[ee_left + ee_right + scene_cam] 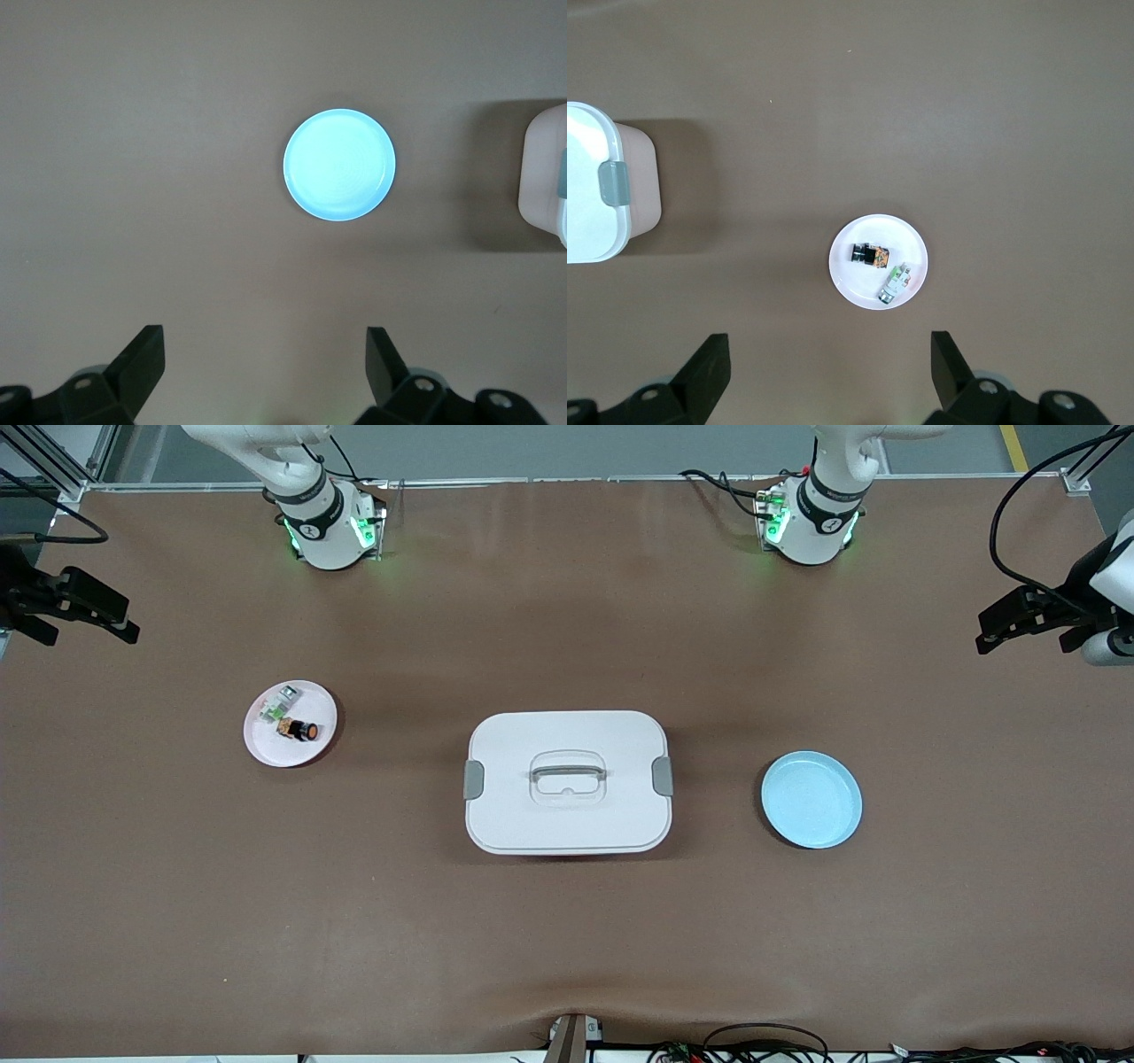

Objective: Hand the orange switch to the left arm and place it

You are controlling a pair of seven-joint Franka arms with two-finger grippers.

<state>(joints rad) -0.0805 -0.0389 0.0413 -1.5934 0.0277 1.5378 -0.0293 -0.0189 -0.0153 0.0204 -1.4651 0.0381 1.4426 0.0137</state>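
At the middle of the brown surface (567,948) stands the box (567,781), white, lid on, with grey side clips and a clear handle. The two arms wait high at either end of the surface: the left gripper (264,363) hangs above the end where the blue plate (811,799) lies, its fingers (142,354) spread wide with nothing between them; the right gripper (829,365) hangs above the pink plate (266,748), fingers (710,361) likewise spread and holding nothing. The blue plate is bare. The pink plate, toward the right arm's end, carries the orange switch (299,730), lying on its side, and a small green-and-grey part (278,705) just beside it, farther from the front camera.
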